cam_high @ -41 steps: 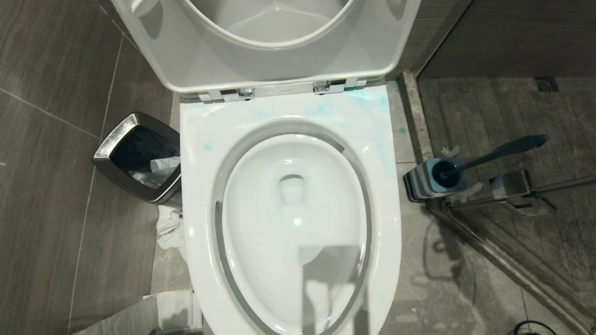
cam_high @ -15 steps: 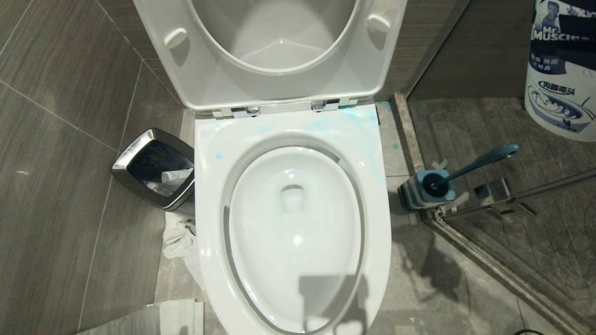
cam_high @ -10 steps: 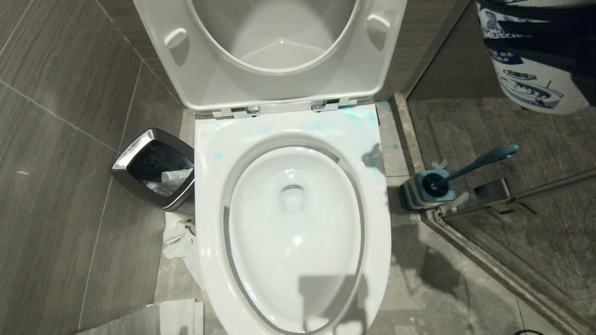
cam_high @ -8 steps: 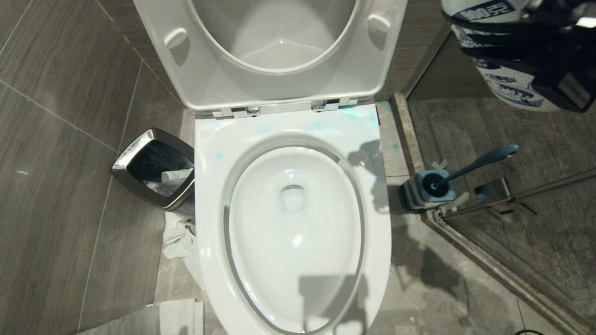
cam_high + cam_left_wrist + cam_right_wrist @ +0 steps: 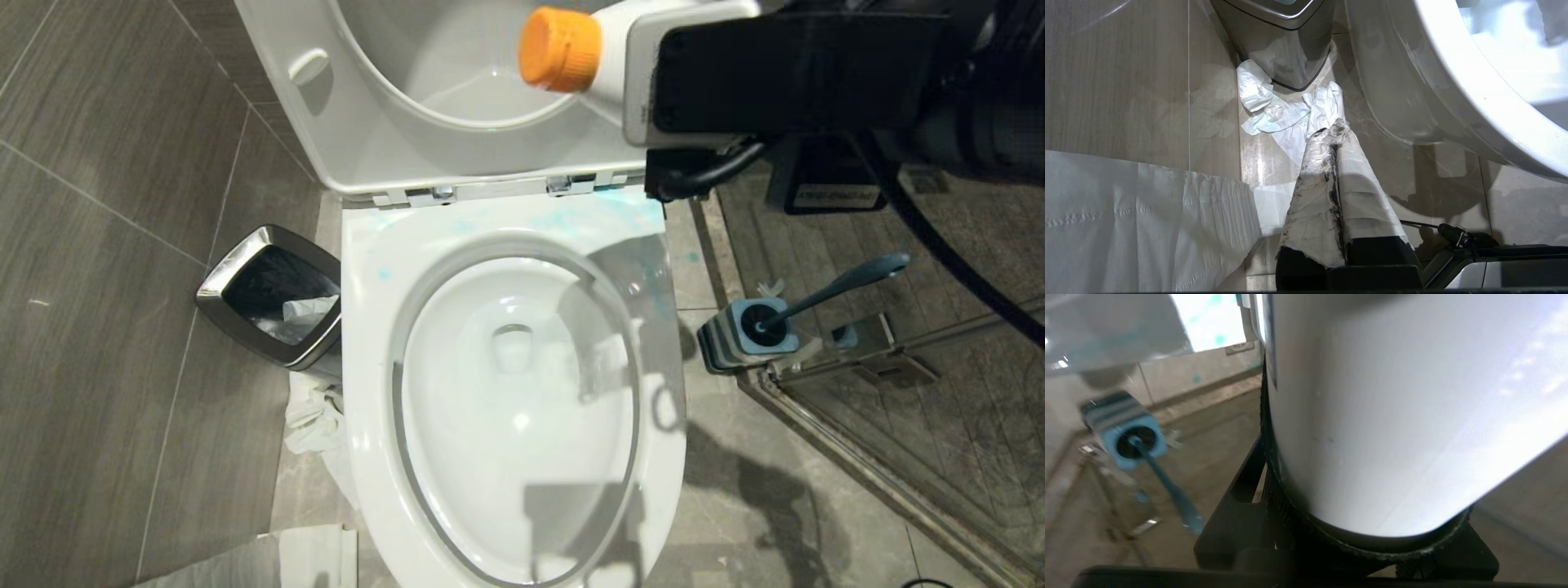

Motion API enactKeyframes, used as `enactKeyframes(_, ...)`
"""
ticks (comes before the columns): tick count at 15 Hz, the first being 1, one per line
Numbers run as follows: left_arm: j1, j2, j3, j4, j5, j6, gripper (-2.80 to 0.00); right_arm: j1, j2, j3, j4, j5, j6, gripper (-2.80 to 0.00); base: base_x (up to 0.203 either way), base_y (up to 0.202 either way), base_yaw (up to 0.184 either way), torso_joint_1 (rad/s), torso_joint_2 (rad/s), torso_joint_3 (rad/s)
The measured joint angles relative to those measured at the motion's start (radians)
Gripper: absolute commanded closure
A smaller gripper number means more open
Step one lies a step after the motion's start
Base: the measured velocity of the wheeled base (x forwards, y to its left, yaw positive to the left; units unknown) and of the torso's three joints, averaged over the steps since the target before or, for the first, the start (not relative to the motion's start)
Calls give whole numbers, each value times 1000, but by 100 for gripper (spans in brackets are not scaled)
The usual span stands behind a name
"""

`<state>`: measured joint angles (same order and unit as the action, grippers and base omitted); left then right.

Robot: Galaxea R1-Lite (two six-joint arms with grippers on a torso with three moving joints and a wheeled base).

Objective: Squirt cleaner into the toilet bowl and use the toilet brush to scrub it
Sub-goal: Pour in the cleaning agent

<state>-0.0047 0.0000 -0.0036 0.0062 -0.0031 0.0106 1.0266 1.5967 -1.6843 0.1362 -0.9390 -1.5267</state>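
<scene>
The cleaner [image 5: 618,37], a white bottle with an orange cap [image 5: 561,47], lies level high in the head view, with its cap pointing left in front of the raised seat. My right gripper [image 5: 694,77] is shut around its body. In the right wrist view the bottle [image 5: 1392,416] fills most of the picture. Below it the white toilet bowl [image 5: 367,343] stands open, with blue smears on its back rim. The toilet brush [image 5: 841,286] stands in its striped holder [image 5: 739,339] right of the toilet. My left gripper [image 5: 1332,131] is shut, its fingers wrapped in white, and hangs low beside the toilet's base.
A chrome-rimmed waste bin [image 5: 269,298] stands left of the toilet, with crumpled tissue [image 5: 314,416] and white paper [image 5: 286,555] on the floor by it. A glass shower door on a metal rail [image 5: 898,482] runs along the right. The seat and lid [image 5: 490,139] stand raised.
The camera shifted first. Then the bottle came in upright at the top right, tipped over and swung left with my right arm. It now lies level over the back of the toilet.
</scene>
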Motion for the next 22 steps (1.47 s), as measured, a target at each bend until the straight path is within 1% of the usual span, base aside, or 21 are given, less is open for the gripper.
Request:
enactKeyframes(2,0,0,0,0,0,0,0,7,26,-14,0,-26,-95,0,0,0,0,0,0,0)
enactKeyframes(3,0,0,0,0,0,0,0,10,39,-19,0,-51,-141,0,0,0,0,0,0,0)
enactKeyframes(7,0,0,0,0,0,0,0,32,99,-59,-1,-145,-251,0,0,0,0,0,0,0)
enactKeyframes(10,0,0,0,0,0,1,0,72,147,-84,-2,-255,-271,0,0,0,0,0,0,0)
enactKeyframes(11,0,0,0,0,0,0,0,84,162,-94,-1,-297,-290,0,0,0,0,0,0,0)
enactKeyframes(12,0,0,0,0,0,0,0,93,176,-102,-2,-332,-327,0,0,0,0,0,0,0)
enactKeyframes(13,0,0,0,0,0,0,0,100,187,-107,-2,-353,-359,0,0,0,0,0,0,0)
enactKeyframes(14,0,0,0,0,0,0,0,106,200,-111,-2,-361,-375,0,0,0,0,0,0,0)
enactKeyframes(17,0,0,0,0,0,0,0,109,230,-112,1,-388,-384,0,0,0,0,0,0,0)
enactKeyframes(19,0,0,0,0,0,0,0,110,242,-113,-1,-401,-411,0,0,0,0,0,0,0)
enactKeyframes(22,0,0,0,0,0,0,0,110,251,-114,-1,-415,-415,0,0,0,0,0,0,0)
